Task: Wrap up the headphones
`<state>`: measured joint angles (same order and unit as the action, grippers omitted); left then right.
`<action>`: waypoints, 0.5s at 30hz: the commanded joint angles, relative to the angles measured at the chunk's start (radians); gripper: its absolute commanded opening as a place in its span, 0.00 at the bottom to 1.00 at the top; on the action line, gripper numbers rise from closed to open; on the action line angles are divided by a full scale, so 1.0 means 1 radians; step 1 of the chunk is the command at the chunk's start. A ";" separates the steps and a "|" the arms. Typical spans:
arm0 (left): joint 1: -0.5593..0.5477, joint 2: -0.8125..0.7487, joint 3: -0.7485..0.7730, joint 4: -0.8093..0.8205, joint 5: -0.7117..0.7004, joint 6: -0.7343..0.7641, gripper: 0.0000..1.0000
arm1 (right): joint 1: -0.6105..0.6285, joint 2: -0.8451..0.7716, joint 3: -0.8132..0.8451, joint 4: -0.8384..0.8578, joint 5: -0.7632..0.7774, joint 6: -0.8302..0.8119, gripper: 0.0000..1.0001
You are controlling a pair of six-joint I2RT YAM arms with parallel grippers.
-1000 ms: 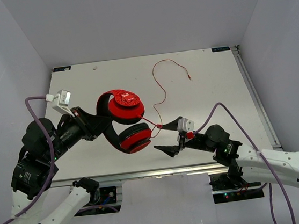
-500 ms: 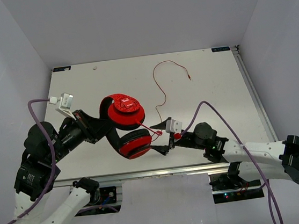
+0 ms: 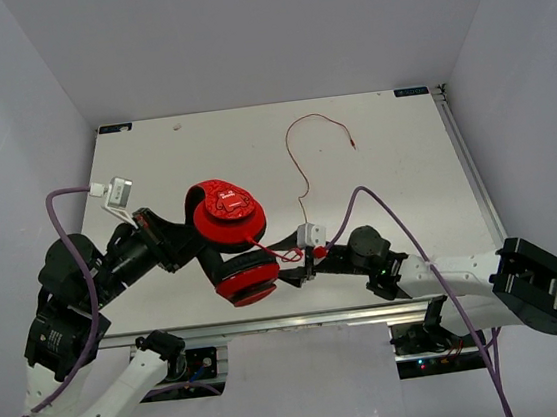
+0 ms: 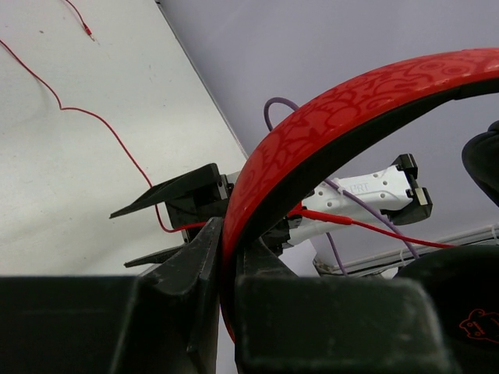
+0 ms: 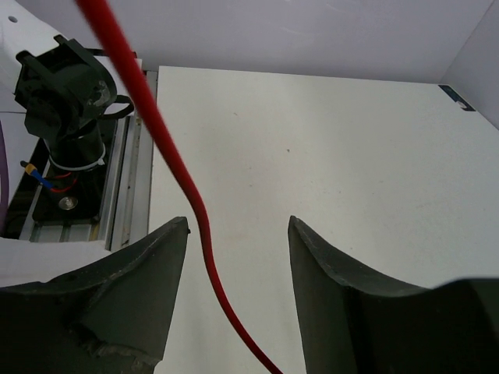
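The white table [image 3: 393,155] spreads out ahead of me. Over its near middle I hold the headphones [image 3: 223,207], my left gripper [image 4: 231,248] clenched on the red headband. My right gripper [image 5: 238,226] sits just right of the lower earcup with its fingers parted. The thin red cable [image 5: 131,78] runs between them, touching neither. Its plug [image 3: 353,146] lies far out on the table.
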<state>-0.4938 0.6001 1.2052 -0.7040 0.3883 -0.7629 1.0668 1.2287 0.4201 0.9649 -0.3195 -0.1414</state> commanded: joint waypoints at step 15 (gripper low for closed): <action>0.001 0.059 -0.118 0.172 0.509 0.055 0.00 | -0.017 -0.074 0.103 -0.164 0.155 -0.022 0.08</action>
<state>-0.4931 0.6378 1.1136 -0.5911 0.7375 -0.7276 1.0637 1.1790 0.4456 0.8592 -0.2296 -0.1385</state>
